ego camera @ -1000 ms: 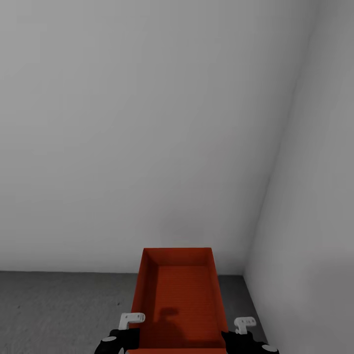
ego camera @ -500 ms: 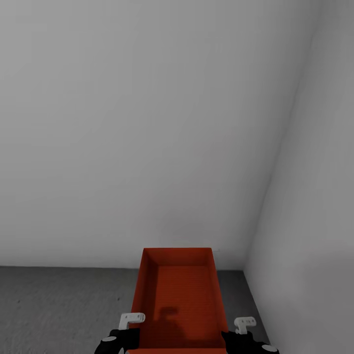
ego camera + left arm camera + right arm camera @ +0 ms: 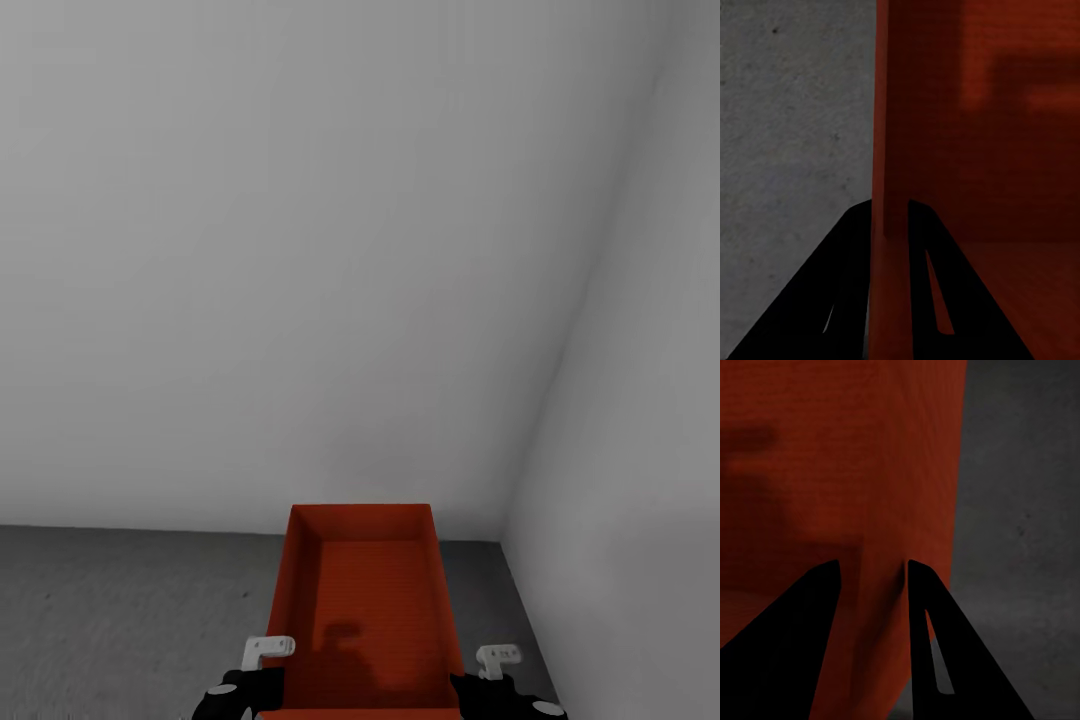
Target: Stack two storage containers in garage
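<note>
One orange-red storage container (image 3: 365, 600) sits open-topped and empty at the bottom middle of the head view, held between both arms. My left gripper (image 3: 272, 688) is shut on its left wall, the black fingers (image 3: 847, 247) straddling that wall (image 3: 975, 135) in the left wrist view. On the opposite wall (image 3: 832, 457) my right gripper (image 3: 468, 690) is shut the same way, with one finger (image 3: 926, 607) outside it. Dark grey concrete floor (image 3: 120, 620) of the garage lies beneath. Whether the container touches the floor cannot be told.
A pale grey back wall (image 3: 300, 250) meets a second grey wall (image 3: 650, 450) in a corner just beyond and right of the container. Mottled concrete floor (image 3: 787, 112) stretches to the left, with a narrow strip (image 3: 1020, 495) on the right.
The whole view has shifted: the wall-floor line now sits slightly higher and the corner further right, so the camera moved. Container and grippers keep the same places in the picture.
</note>
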### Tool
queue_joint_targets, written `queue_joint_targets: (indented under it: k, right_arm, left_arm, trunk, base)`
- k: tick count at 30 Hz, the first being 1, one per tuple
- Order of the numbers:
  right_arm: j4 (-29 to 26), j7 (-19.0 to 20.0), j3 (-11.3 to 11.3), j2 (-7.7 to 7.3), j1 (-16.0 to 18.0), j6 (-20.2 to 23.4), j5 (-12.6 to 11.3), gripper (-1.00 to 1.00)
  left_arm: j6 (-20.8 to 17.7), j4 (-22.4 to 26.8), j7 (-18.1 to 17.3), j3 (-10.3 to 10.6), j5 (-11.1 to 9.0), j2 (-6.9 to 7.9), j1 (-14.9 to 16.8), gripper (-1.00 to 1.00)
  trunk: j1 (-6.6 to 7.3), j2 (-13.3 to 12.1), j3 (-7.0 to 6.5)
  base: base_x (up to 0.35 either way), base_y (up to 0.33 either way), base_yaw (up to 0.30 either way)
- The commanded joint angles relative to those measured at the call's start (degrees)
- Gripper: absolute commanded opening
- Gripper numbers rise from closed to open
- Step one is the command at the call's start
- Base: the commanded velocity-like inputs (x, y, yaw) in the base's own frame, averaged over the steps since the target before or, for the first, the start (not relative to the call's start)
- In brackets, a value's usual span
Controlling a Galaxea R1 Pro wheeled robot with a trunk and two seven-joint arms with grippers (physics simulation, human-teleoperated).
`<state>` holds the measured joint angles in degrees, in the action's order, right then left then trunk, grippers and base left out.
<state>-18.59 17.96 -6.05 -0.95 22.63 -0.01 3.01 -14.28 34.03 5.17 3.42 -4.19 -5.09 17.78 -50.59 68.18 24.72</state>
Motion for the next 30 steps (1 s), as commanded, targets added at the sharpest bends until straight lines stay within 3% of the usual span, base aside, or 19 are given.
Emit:
queue_joint_targets:
  k: [1, 22, 30]
  right_arm:
    - [0.0, 0.4, 1.8, 0.51, 0.0, 0.0, 0.5, -1.00]
    - [0.0, 0.4, 1.7, 0.51, 0.0, 0.0, 0.5, -1.00]
    - [0.0, 0.5, 1.6, 0.51, 0.0, 0.0, 0.4, -1.00]
  left_arm:
    - [-0.4, 2.1, 0.5, -0.3, 0.4, -1.18, 0.1, -1.00]
    - [-0.4, 2.1, 0.5, -0.3, 0.4, -1.23, 0.1, -1.00]
    - [-0.4, 2.1, 0.5, -0.3, 0.4, -1.28, 0.1, -1.00]
  trunk:
    - [-0.23, 0.5, 0.35]
    - [-4.84, 8.9, 6.03]
    - [-4.84, 8.9, 6.26]
  base:
    - [0.000, 0.000, 0.113]
    - [0.000, 0.000, 0.115]
    - [0.000, 0.000, 0.034]
